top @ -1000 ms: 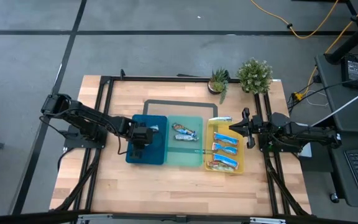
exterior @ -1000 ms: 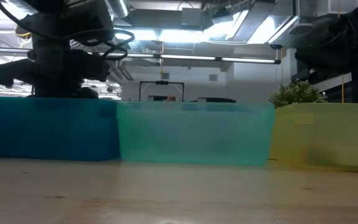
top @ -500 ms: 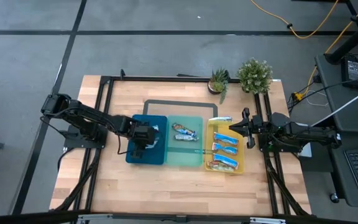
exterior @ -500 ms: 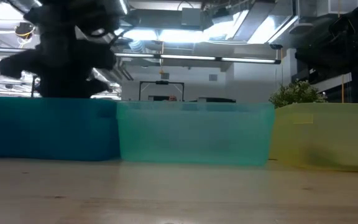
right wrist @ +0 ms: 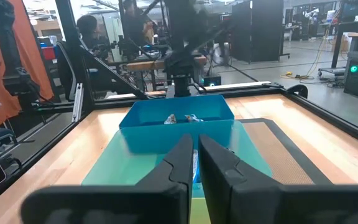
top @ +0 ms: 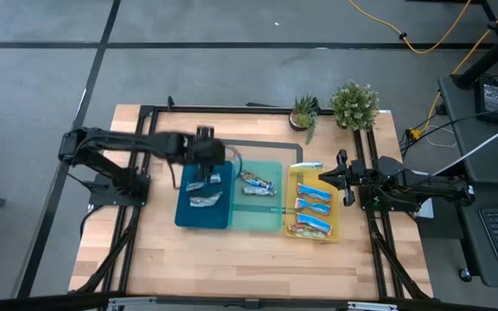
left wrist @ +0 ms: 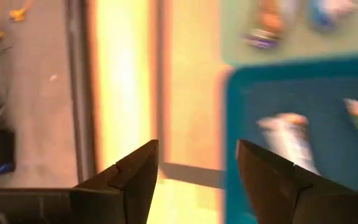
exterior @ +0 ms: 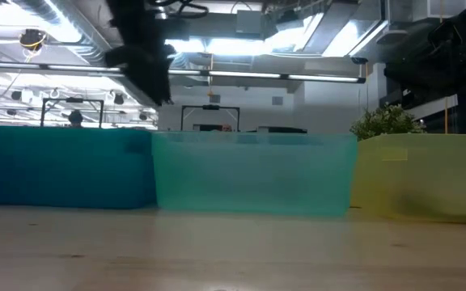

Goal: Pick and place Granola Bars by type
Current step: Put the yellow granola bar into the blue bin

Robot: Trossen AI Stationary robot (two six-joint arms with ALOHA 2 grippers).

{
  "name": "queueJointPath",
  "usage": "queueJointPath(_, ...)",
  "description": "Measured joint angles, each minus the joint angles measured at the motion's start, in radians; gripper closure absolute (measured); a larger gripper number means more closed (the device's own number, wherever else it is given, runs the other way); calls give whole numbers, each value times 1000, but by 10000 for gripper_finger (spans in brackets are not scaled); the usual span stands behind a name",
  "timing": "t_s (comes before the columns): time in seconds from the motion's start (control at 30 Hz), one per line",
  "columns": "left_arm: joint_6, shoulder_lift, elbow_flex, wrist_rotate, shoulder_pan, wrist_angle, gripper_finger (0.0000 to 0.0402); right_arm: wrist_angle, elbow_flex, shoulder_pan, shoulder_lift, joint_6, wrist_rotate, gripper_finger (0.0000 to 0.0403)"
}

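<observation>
Left gripper (top: 204, 158) above the far edge of the dark-blue tray (top: 188, 216), fingers apart, empty. Two granola bars (top: 204, 199) lying in that tray, two more in the teal tray (top: 266, 220), several blue ones in the yellow tray (top: 334, 226). Right gripper (top: 328, 179) beside the yellow tray, fingers together, holding nothing.

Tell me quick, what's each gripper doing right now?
Left gripper: open, holding nothing, above the dark-blue tray.
Right gripper: closed, holding nothing, waiting beside the yellow tray.
</observation>
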Motion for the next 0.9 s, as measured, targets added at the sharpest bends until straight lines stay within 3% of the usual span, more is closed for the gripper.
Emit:
queueJointPath(0.23,115,-1,203,12,223,33,192,0,0,0,0,0,0,374)
queueJointPath(0.53,156,-1,314,242,450,273,192,0,0,0,0,0,0,374)
queueJointPath(0.7,212,11,314,451,560,402,192,0,0,0,0,0,0,374)
queueJointPath(0.9,240,90,325,589,625,392,192,0,0,0,0,-1,0,374)
